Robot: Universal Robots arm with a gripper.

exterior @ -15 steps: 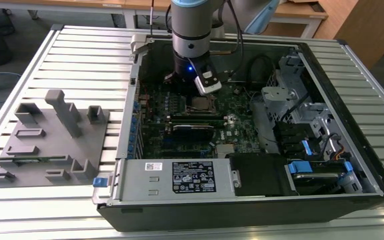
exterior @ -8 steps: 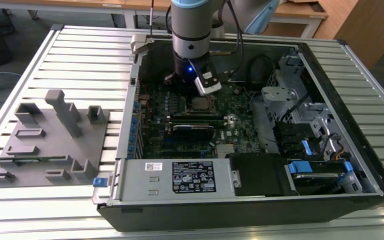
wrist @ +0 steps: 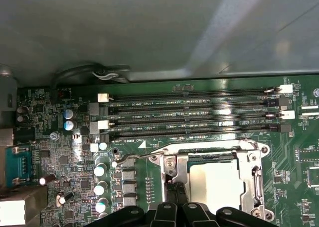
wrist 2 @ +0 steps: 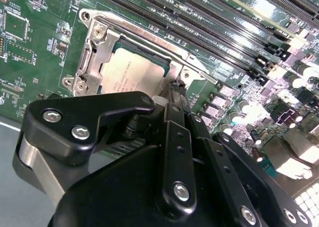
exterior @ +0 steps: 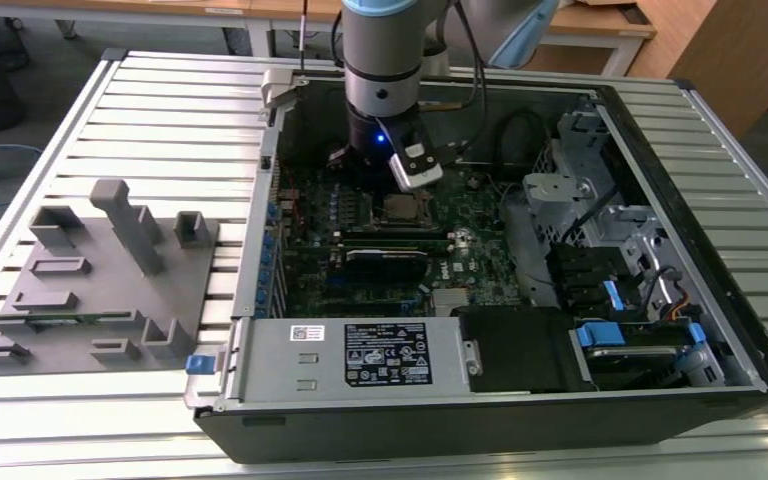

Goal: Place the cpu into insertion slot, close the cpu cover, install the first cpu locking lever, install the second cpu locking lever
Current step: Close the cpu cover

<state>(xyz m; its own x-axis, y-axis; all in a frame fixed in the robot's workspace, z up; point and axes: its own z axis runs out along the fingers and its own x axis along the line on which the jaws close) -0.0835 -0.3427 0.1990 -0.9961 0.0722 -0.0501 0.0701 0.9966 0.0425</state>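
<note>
The cpu (wrist 2: 130, 71) lies flat in the insertion slot (wrist 2: 144, 52), its pale metal top showing through the window of the cpu cover (wrist 2: 93, 53). The cover is down over the chip, its silvery frame lying along the chip's edges.

The gripper (wrist: 171, 184) is at one edge of the cover, at the side where a thin wire lever (wrist: 137, 157) runs along the slot. Its black fingers (wrist 2: 175, 100) are drawn together with only a hairline between them, and nothing is pinched there. The tips sit at the cover's rim, just beside the lever's inner end.

In the exterior view the arm (exterior: 381, 60) comes down nearly upright into the open side of the computer case (exterior: 491, 435), with its wrist hanging over the green circuit board (wrist: 65, 152).

Four long black memory slots (wrist: 194, 115) run beside the insertion slot. The case also holds a power supply box (exterior: 357, 352) with a white label at its near end and metal drive bays (exterior: 624, 250) with blue tabs on the exterior view's right.

The case rests on a slatted metal table (exterior: 157, 110). On the exterior view's left stands a grey tray (exterior: 91, 290) with upright posts; a thin green strip (exterior: 57, 319) lies in one of its grooves.
</note>
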